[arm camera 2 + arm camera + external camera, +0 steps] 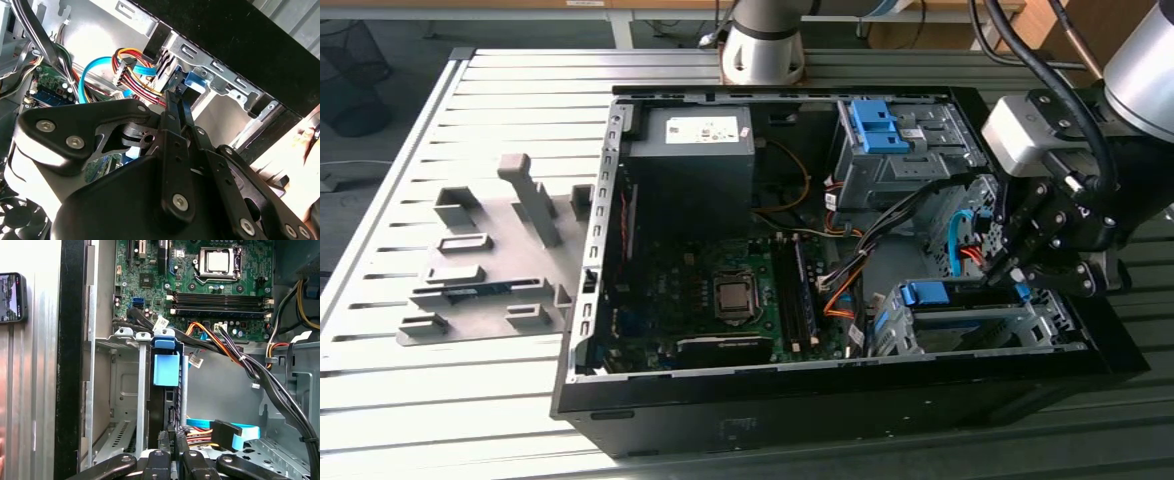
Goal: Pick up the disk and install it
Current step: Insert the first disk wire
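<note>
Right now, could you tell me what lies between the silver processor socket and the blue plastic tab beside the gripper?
In the exterior view, long black memory slots and a bundle of orange and black cables lie between them.

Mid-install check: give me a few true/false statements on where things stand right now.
1. The gripper hangs over the power supply. False: it is at the drive cage, close to the disk.
2. The disk, with its blue carrier, is in the drive cage. True.
3. A cooler covers the processor. False: the processor is bare.
4. Grey fixtures lie on the table beside the open case. True.
</note>
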Controlling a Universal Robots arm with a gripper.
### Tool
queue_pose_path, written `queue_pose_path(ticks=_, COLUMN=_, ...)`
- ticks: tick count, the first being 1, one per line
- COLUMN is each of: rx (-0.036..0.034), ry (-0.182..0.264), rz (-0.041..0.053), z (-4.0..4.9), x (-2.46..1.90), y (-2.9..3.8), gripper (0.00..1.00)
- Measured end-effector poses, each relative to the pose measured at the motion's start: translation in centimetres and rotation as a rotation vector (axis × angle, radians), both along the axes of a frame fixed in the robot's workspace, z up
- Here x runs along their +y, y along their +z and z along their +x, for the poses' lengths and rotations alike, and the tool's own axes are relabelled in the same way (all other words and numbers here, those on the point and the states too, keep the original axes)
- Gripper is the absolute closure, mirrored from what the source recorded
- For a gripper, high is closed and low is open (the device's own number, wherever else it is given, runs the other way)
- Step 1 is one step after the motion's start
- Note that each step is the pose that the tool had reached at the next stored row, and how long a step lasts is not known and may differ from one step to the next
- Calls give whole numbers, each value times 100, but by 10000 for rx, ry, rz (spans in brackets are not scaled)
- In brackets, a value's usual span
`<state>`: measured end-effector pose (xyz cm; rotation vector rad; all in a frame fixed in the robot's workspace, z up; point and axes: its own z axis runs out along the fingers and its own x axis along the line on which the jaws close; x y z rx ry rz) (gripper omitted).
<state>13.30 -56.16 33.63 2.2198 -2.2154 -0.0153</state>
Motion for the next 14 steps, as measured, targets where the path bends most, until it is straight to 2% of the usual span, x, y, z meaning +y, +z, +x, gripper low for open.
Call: queue_pose_path(ticks=14, rx=0, ry=-180, rz=18, z=0, x=-3, y=-13, gripper=84)
